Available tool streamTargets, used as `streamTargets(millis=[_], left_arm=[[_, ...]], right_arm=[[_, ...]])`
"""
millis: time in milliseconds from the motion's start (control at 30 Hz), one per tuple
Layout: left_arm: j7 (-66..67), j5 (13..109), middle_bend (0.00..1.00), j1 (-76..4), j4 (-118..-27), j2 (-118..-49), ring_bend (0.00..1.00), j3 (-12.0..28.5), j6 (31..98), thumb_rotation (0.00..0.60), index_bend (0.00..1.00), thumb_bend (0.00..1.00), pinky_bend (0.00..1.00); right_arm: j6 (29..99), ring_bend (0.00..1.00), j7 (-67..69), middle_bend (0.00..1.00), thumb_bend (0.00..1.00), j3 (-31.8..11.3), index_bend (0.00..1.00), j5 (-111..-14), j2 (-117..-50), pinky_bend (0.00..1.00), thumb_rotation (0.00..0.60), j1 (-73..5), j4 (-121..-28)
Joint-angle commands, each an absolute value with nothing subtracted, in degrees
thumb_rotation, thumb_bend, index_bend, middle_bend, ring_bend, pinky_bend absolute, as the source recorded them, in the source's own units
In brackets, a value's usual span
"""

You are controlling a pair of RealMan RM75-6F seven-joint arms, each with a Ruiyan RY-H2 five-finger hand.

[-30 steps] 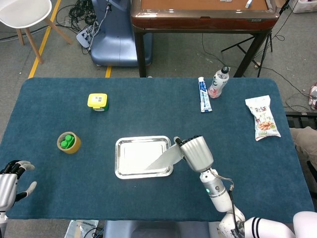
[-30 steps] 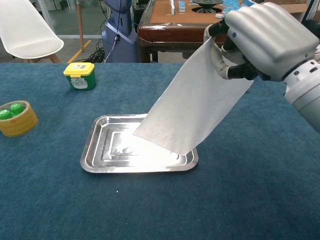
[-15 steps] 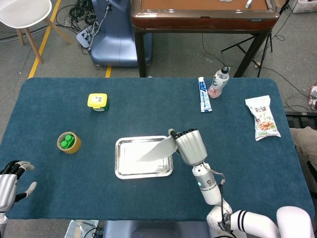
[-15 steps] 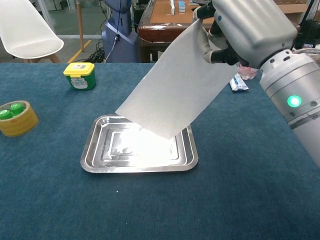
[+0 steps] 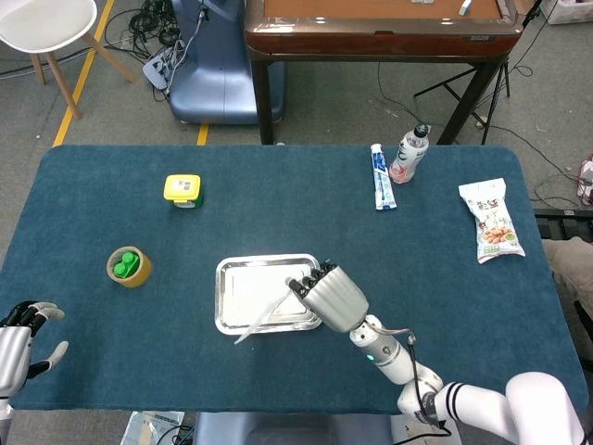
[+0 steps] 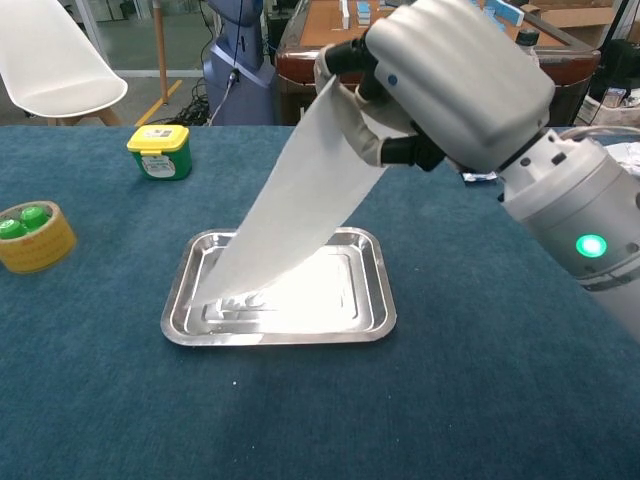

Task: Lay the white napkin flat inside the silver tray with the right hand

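Note:
The silver tray (image 5: 228,320) (image 6: 376,320) lies at the middle of the blue table. My right hand (image 5: 329,296) (image 6: 445,85) hovers above the tray's right part and grips the top edge of the white napkin (image 5: 262,317) (image 6: 285,210). The napkin hangs down and to the left as a slanted sheet, its lower end over the tray's left side in the chest view; whether it touches the tray I cannot tell. My left hand (image 5: 20,336) hovers above the table's near left edge with fingers spread and holds nothing.
A tape roll with green caps (image 5: 128,266) (image 6: 32,235) and a yellow-lidded green box (image 5: 182,190) (image 6: 160,151) stand left of the tray. A tube (image 5: 381,178), a bottle (image 5: 409,153) and a snack bag (image 5: 491,221) lie at the far right.
My right hand has swung left from beside the tray's right rim to above the tray, carrying the napkin. The sheet's lower end moved from the right side toward the tray's left.

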State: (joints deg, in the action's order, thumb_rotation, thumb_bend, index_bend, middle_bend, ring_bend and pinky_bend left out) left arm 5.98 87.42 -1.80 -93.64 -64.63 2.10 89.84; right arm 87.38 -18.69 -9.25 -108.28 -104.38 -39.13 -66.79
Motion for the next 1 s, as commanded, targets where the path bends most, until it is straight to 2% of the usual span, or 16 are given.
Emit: streamTargets(millis=[33, 467, 1000], left_arm=[[6.10, 87.34, 0.35, -1.83, -93.64, -64.65, 0.23, 2.11, 89.73, 0.600, 0.41, 0.23, 0.48], [6.24, 87.20, 0.35, -1.84, -93.68, -64.71, 0.23, 2.18, 89.65, 0.600, 0.41, 0.23, 0.48], [6.99, 87.17, 0.35, -2.03, -93.58, -65.14, 0.23, 2.06, 89.15, 0.600, 0.41, 0.23, 0.48]], right_arm=[[87.02, 1.00, -17.94, 1.00, 0.65, -7.18, 0.63, -109.39, -103.13, 1.00, 0.600, -39.21, -65.63], [87.57, 1.00, -16.93, 1.00, 0.65, -2.65, 0.63, -110.59, -100.16, 1.00, 0.600, -37.28, -65.30], [88.26, 1.00, -16.35, 1.00, 0.65, 3.46, 0.64, -114.95, -93.39, 1.00, 0.600, -34.94, -67.88]])
